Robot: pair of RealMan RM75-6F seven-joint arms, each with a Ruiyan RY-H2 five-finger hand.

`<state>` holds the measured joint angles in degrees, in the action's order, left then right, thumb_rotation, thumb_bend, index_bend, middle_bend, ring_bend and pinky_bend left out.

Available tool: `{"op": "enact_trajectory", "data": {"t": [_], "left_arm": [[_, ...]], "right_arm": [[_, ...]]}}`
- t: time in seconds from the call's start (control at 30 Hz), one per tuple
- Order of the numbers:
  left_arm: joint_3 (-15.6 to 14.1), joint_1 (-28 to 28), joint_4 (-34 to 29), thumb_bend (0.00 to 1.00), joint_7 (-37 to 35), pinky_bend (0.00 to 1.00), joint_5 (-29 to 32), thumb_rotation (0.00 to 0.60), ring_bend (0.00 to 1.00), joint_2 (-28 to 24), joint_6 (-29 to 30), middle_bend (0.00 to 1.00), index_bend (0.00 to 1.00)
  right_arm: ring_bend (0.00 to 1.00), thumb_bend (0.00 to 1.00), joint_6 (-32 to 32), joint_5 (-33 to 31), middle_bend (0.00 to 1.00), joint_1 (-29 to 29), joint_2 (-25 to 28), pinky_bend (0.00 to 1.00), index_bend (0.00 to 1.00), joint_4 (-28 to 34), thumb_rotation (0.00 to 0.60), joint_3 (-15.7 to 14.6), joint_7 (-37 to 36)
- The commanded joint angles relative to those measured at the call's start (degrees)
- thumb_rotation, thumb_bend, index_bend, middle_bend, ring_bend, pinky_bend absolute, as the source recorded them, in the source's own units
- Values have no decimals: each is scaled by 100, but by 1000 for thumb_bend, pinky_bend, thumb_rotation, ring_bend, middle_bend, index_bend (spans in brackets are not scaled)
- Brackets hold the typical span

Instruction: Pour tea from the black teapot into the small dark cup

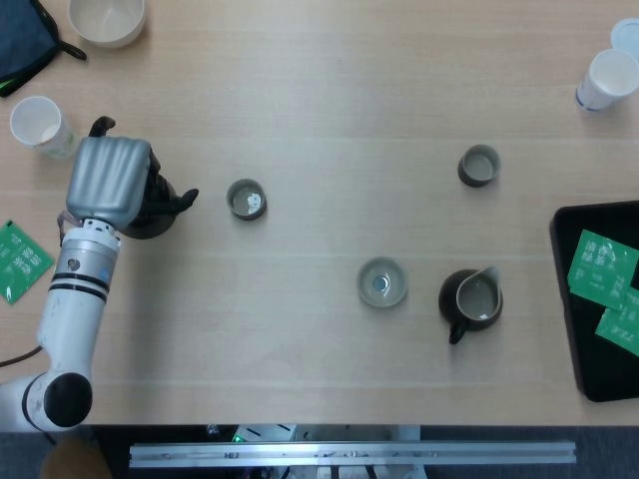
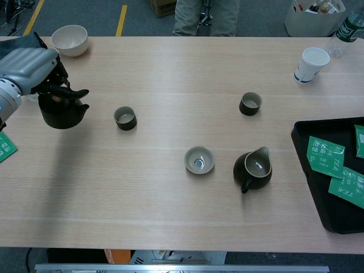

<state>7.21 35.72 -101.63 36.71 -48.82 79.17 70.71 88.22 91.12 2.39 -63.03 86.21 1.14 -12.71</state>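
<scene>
Left hand (image 1: 105,180): silver-grey, fingers wrapped over the top of the black teapot (image 2: 60,111), gripping it near the left edge of the desk (image 1: 329,80); the chest view suggests the pot is lifted off the surface, spout pointing right. Right hand: not visible in either view. Small dark cup (image 1: 246,199): upright, just to the right of the teapot's spout and apart from it, pale inside. White paper cup (image 1: 40,126): near the left edge, just behind the held teapot. Cream bowl (image 1: 108,18): far left corner. Dark cloth bag (image 1: 22,40): far left corner, beside the bowl, partly cut off by the frame. Green tea packet (image 1: 18,260): flat at the left edge, beside the left forearm. Pale shallow cup (image 1: 382,281): middle of the desk, toward the near side. Dark pitcher (image 1: 471,299): just right of the pale shallow cup, handle pointing toward the near edge. Second dark cup (image 1: 478,166): right of centre, behind the pitcher and well apart from it. White paper cup on the right (image 1: 605,79): far right corner, with a plastic bottle (image 2: 347,27) just beyond it in the chest view. Black tray (image 1: 569,299): right edge of the desk, holding green tea packets (image 1: 602,264).
</scene>
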Motion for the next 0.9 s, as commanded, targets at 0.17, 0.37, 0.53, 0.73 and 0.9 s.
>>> {"op": "enact_trajectory", "data": {"t": [0.17, 0.37, 0.53, 0.73, 0.9], "left_arm": [[112, -9, 109, 192, -60, 217, -33, 249, 984, 162, 130, 1000, 989], [160, 24, 139, 210, 4, 224, -66, 255, 990, 269, 176, 1000, 995], [173, 39, 110, 272, 41, 228, -127, 312, 991, 341, 210, 1000, 995], [185, 40, 65, 308, 77, 228, -221, 358, 991, 401, 277, 1000, 994], [174, 38, 10, 309, 133, 232, -306, 464, 992, 432, 327, 1000, 993]], "right_arm": [[221, 146, 70, 21, 325, -40, 21, 238, 334, 13, 600, -9, -14], [221, 146, 139, 35, 325, -89, 30, 238, 335, -3, 600, -23, -46], [221, 146, 181, 40, 325, -122, 32, 238, 334, -26, 600, -29, -76], [221, 146, 210, 36, 325, -152, 27, 238, 334, -60, 600, -35, -120], [221, 146, 238, 43, 325, -172, 23, 238, 334, -89, 600, -34, -156]]}}
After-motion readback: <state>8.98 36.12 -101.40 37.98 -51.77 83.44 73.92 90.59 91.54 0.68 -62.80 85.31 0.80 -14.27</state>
